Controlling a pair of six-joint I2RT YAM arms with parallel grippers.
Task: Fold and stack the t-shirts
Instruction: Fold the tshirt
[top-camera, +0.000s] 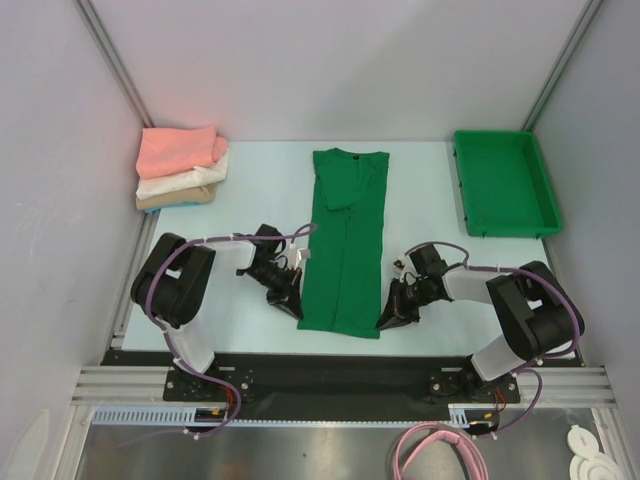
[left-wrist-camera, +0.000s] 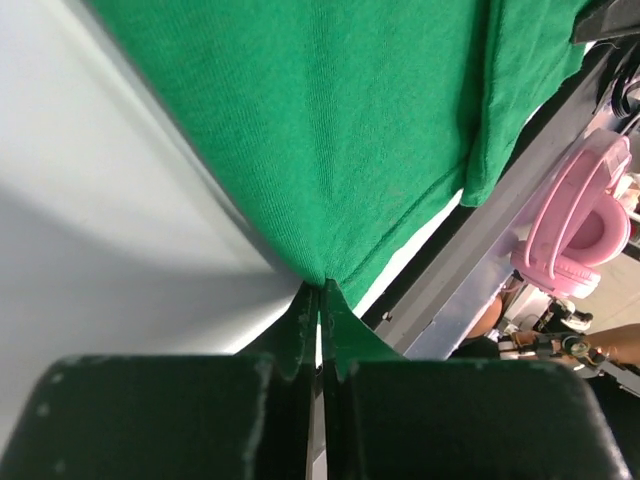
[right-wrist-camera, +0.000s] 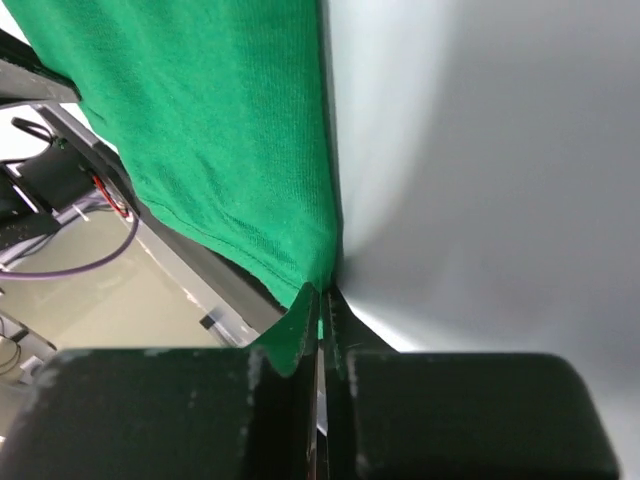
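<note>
On our pale desk (top-camera: 420, 200), left gripper (top-camera: 296, 305) and right gripper (top-camera: 386, 320) pinch the dark green cloth t-shirt (top-camera: 345, 240) by its hem; next we should fold it collarward.

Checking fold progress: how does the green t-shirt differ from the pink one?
The green t-shirt lies stretched out as a long strip mid-table; the pink t-shirt is folded into a compact rectangle. The green one's near corners are pinched by the left gripper and right gripper; the pink one tops a stack, untouched. Both are plain cloth.

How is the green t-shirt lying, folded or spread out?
Partly folded: the green t-shirt lies as a long narrow strip with its sleeves turned in.
</note>
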